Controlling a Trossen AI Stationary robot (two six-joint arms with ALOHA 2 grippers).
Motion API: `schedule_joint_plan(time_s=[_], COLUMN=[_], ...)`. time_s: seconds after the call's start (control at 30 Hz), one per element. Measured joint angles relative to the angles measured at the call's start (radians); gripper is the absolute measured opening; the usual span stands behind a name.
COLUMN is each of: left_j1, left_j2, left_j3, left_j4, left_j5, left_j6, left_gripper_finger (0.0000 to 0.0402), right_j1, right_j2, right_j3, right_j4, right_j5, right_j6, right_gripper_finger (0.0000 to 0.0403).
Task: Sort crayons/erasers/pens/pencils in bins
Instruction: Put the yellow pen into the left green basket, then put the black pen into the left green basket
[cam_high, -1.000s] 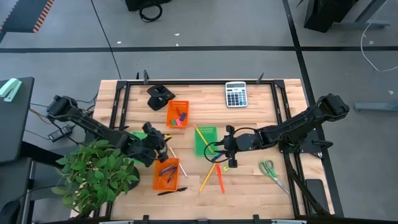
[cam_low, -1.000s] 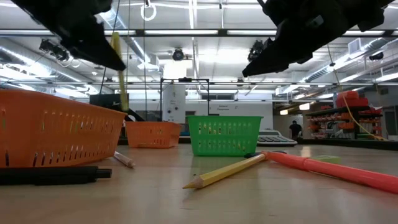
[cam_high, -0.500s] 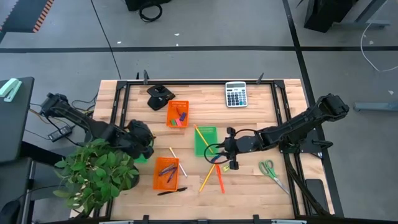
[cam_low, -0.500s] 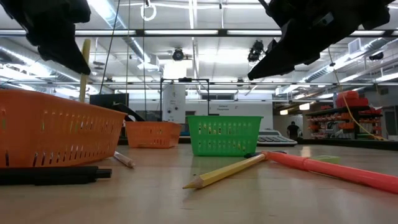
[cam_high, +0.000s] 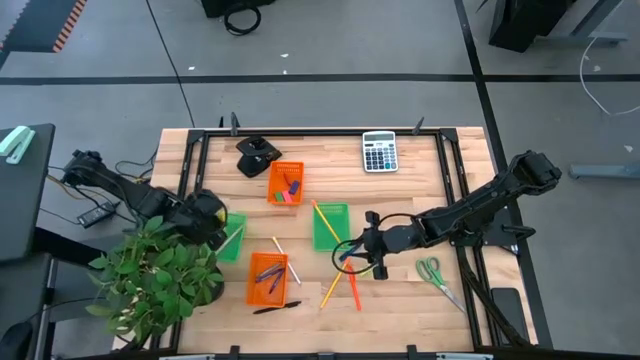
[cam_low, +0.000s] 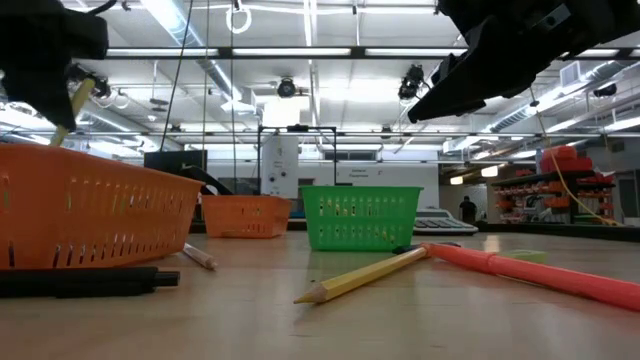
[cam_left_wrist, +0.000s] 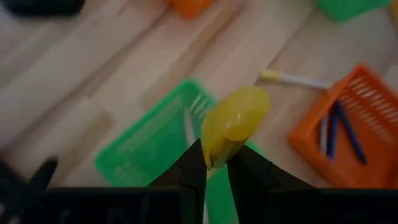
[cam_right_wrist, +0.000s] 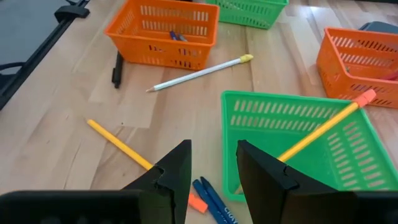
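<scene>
My left gripper (cam_high: 212, 222) hangs over the left green bin (cam_high: 236, 248), shut on a yellow pencil (cam_left_wrist: 231, 124), which also shows in the low view (cam_low: 70, 104). A pale pencil (cam_left_wrist: 188, 126) lies in that bin. My right gripper (cam_right_wrist: 211, 165) stands open above the table by the middle green bin (cam_high: 330, 225), and shows in the high view (cam_high: 354, 252). Blue pens (cam_right_wrist: 211, 198) and the orange eraser end of a loose yellow pencil lie under its fingers, untouched. A yellow pencil (cam_right_wrist: 323, 127) leans on that bin's rim. My left gripper pinches the yellow pencil's shaft (cam_left_wrist: 214, 155) between its two fingers, which come from above, slanting down. The pencil sticks out beyond the fingertips, tilted, and hangs clear above the left green bin (cam_left_wrist: 143, 149).
The near orange bin (cam_high: 267, 280) holds pens; the far orange bin (cam_high: 286, 183) holds erasers. A yellow pencil (cam_high: 330, 290), a red crayon (cam_high: 353, 290), a black pen (cam_high: 275, 307) and scissors (cam_high: 436, 275) lie loose. A calculator (cam_high: 379, 152) sits far back. A plant (cam_high: 155, 275) stands at the near left.
My left gripper has carried the yellow pencil from beside the near orange bin toward the table's left edge, to over the left green bin. It turned on the way, and the pencil went from upright to slanting.
</scene>
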Motion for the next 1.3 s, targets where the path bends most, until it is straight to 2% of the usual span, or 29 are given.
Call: schedule_joint_plan(time_s=[0.23, 0.77, 0.93, 1.07, 1.3], left_j1=[0.000, 0.000, 0.000, 0.000, 0.000], left_j2=[-0.025, 0.015, 0.020, 0.021, 0.042], left_j3=[0.000, 0.000, 0.000, 0.000, 0.000], left_j4=[-0.020, -0.018, 0.042, 0.152, 0.379], left_j5=[0.061, 0.095, 0.089, 0.028, -0.243], left_j6=[-0.022, -0.021, -0.016, 0.116, 0.397], left_gripper_finger=[0.0064, 0.0137, 0.0156, 0.0153, 0.0132], right_j1=[-0.001, -0.001, -0.001, -0.001, -0.006], right_j2=[0.000, 0.000, 0.000, 0.000, 0.000], right_j3=[0.000, 0.000, 0.000, 0.000, 0.000], right_j4=[0.001, 0.000, -0.003, -0.003, 0.004], right_j5=[0.000, 0.000, 0.000, 0.000, 0.028], right_j6=[-0.018, -0.011, -0.011, -0.025, -0.013], right_gripper_finger=[0.0133, 0.0133, 0.0133, 0.0133, 0.0133])
